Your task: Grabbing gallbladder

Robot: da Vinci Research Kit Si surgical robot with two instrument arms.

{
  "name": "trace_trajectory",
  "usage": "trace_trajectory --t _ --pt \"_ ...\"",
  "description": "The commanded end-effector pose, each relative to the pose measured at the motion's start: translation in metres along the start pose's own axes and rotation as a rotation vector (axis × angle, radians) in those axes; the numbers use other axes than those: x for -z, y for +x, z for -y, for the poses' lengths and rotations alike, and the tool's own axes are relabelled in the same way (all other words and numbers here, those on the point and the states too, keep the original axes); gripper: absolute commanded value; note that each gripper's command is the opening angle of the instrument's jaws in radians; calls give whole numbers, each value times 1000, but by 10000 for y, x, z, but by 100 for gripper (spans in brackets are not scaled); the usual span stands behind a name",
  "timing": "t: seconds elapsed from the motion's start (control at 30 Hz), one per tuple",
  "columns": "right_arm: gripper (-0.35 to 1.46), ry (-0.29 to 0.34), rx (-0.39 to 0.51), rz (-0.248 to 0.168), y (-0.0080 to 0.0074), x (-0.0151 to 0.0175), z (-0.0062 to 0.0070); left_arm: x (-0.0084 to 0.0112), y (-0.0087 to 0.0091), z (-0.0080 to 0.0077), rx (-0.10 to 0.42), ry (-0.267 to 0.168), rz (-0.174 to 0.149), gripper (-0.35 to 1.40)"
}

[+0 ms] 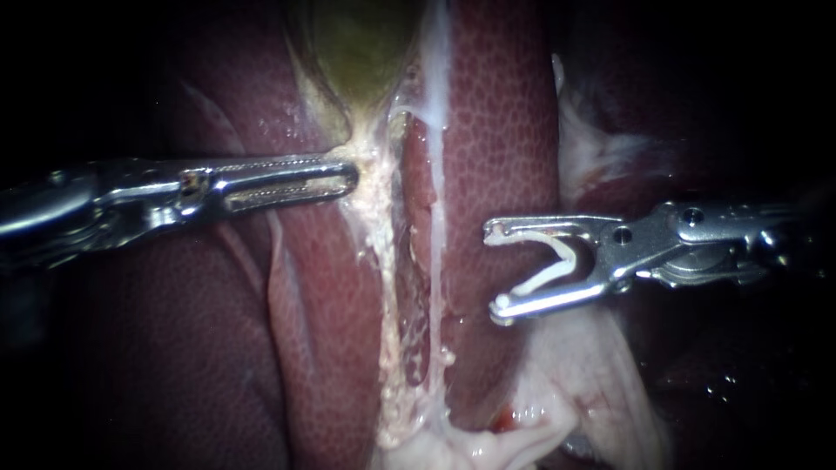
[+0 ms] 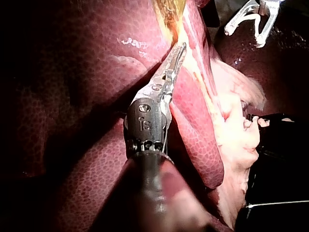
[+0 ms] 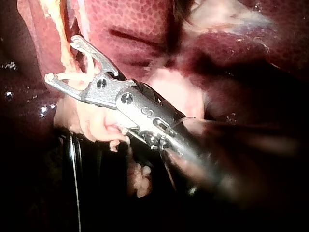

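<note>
Two slender steel instruments: the left instrument [image 1: 348, 177] has its jaws closed, tip beside one yellow-green gallbladder [image 1: 361, 43]; the right instrument [image 1: 496, 271] has spread jaws that hold one white V-shaped clip [image 1: 557, 265].

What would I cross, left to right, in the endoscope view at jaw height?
Silver slotted-jaw left instrument, jaws shut → pale crumbly strip of tissue → mottled red liver lobe → silver right instrument, jaws holding a white clip.
</note>
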Motion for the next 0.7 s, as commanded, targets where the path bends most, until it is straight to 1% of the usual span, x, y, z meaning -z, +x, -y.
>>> trace_trajectory --t 0.03,0.2,0.37,0.4,0.53,0.7 --pt "60 0 0 0 0 0 0 1 -1 1 0 0 -1 -35" --pt "60 0 0 0 0 0 0 10 -7 1 4 4 -2 -35" --pt "60 0 0 0 0 1 0 23 -19 -1 10 11 -5 -35" --pt "60 1 0 0 0 1 0 27 -22 -1 12 16 -6 -35" --pt "60 0 0 0 0 1 0 38 -37 -2 14 9 -11 -35" --pt "60 1 0 0 0 1 0 54 -56 -4 17 -1 10 -35"
